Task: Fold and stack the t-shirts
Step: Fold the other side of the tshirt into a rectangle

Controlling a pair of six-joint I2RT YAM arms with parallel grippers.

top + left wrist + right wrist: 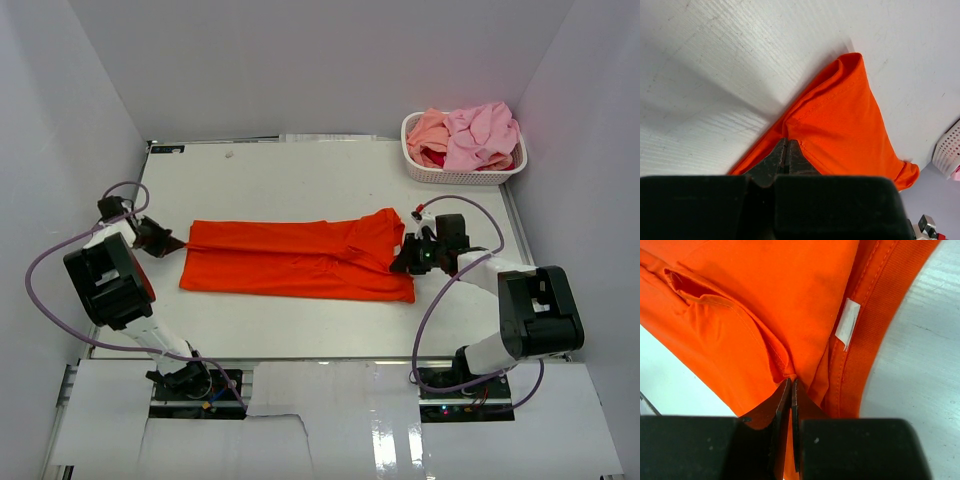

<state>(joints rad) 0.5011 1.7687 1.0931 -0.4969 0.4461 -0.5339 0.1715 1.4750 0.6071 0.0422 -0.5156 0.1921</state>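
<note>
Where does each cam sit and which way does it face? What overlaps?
Top external: above and behind the bases, looking down at the table; both whole arms show, left hand and right hand at opposite ends of the orange t-shirt.
Left wrist: on the left arm, looking past its shut fingers at a shirt corner; basket at the edge.
Right wrist: on the right arm, looking past its shut fingers at the collar and white label.
Shared: all see the orange t-shirt; top and left wrist both see the basket.

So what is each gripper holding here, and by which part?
Both are shut on the orange t-shirt. The left gripper pinches a corner at its hem end, and the right gripper pinches a fold beside the collar.
</note>
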